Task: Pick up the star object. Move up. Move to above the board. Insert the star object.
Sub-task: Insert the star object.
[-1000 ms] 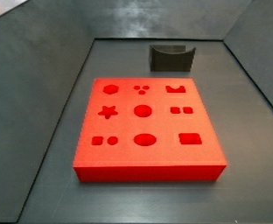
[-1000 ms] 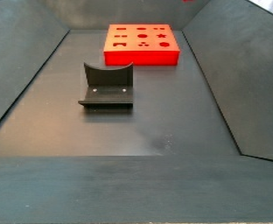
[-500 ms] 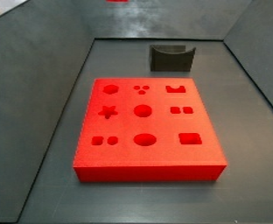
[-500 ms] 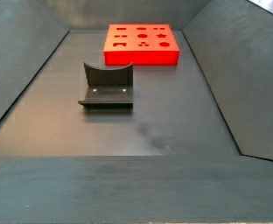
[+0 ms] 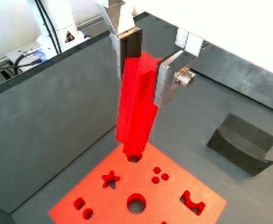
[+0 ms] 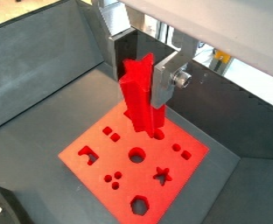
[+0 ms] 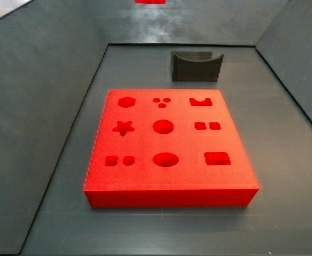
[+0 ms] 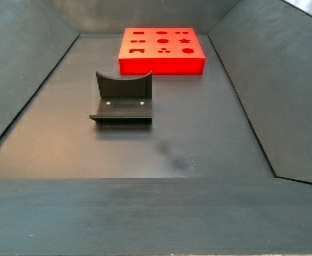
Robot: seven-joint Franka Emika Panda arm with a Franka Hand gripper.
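In both wrist views my gripper [image 5: 143,61] [image 6: 139,66] is shut on the star object [image 5: 136,109] [image 6: 142,101], a tall red star-section peg hanging upright between the silver fingers. It hangs well above the board [image 5: 163,197] [image 6: 109,157], a red slab with shaped cut-outs. The star hole [image 5: 108,180] [image 6: 163,175] lies off to one side of the peg's lower end. In a side view only the peg's tip [image 7: 151,2] shows at the top edge, high over the board [image 7: 172,180] and its star hole [image 7: 121,127]. The board [image 8: 162,68] sits at the far end.
The dark fixture [image 7: 195,66] [image 8: 121,98] [image 5: 244,143] stands on the grey floor apart from the board. Sloped grey walls enclose the floor on all sides.
The peg's red tip has come into a side view at the top edge and shifted right over the last half second. Board and fixture have not moved.
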